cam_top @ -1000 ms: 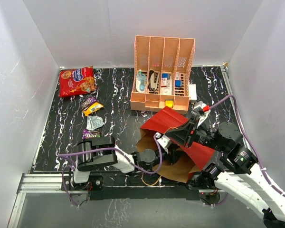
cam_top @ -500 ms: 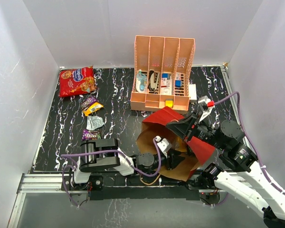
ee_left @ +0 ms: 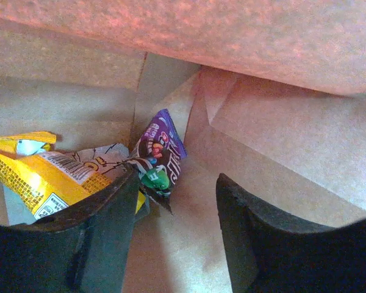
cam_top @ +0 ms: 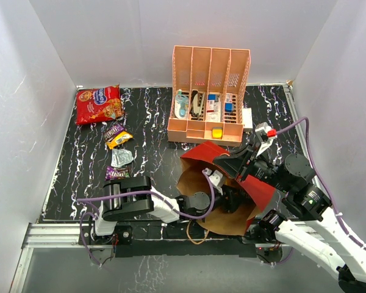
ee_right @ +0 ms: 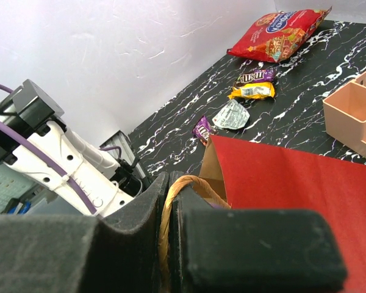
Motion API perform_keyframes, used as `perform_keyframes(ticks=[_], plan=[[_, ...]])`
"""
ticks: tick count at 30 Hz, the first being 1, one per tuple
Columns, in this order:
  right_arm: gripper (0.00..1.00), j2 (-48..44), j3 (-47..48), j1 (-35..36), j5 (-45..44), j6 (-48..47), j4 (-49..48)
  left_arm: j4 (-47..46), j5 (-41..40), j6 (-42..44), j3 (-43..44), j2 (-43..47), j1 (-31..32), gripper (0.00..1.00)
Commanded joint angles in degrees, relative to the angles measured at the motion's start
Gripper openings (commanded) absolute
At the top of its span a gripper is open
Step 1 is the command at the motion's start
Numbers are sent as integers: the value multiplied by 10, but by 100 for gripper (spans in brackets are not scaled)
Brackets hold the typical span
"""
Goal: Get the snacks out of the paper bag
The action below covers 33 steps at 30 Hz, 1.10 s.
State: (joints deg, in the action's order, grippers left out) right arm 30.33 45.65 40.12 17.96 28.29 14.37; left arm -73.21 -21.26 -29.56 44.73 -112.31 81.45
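Note:
The paper bag (cam_top: 256,186), red outside and brown inside, lies on its side at the near right with its mouth facing left. My right gripper (ee_right: 171,183) is shut on its twine handle (ee_right: 166,226) and holds the top edge up. My left gripper (ee_left: 178,183) is deep inside the bag, open with nothing between its fingers. A purple-brown candy packet (ee_left: 160,152) lies just ahead, its corner against the left finger. A yellow packet (ee_left: 36,177) and a silvery one (ee_left: 91,160) lie left of it. Outside lie the red cookie bag (cam_top: 99,104) and several small packets (cam_top: 119,140).
A peach slotted rack (cam_top: 207,91) with small items stands at the back, just beyond the bag. White walls close in the black marbled table (cam_top: 152,146) on three sides. My left arm (cam_top: 165,207) stretches along the near edge into the bag's mouth.
The bag's mouth has been lifted and spread wider. My left arm has pushed further right, deeper into the bag. The right gripper still holds the handle.

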Motion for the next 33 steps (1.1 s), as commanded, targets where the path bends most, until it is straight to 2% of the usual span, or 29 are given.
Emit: perform_keyframes(ticks=[1, 3, 7, 10, 14, 19, 25, 27, 33], plan=[[8, -12, 30, 0, -1, -11, -31, 76, -43, -39, 39, -7, -5, 55], [8, -13, 28, 0, -1, -8, -36, 88, -56, -56, 42, -12, -8, 60], [8, -6, 27, 0, 2, -15, -33, 116, -55, -74, 53, -17, -11, 64], [8, 2, 32, 0, 10, -16, -33, 140, -54, -120, 56, -18, -16, 66], [8, -1, 26, 0, 8, -16, -37, 135, -27, -101, 71, -28, -17, 50], [8, -6, 28, 0, 5, -15, -38, 139, -15, -119, 80, -25, -17, 47], [8, 1, 42, 0, 8, -19, -32, 171, -11, -191, 92, -22, -18, 47], [8, 2, 48, 0, 8, -20, -32, 160, -6, -180, 91, -25, -18, 43], [8, 18, 56, 0, 30, -4, -35, 149, 20, -178, 106, -53, -26, 43]])
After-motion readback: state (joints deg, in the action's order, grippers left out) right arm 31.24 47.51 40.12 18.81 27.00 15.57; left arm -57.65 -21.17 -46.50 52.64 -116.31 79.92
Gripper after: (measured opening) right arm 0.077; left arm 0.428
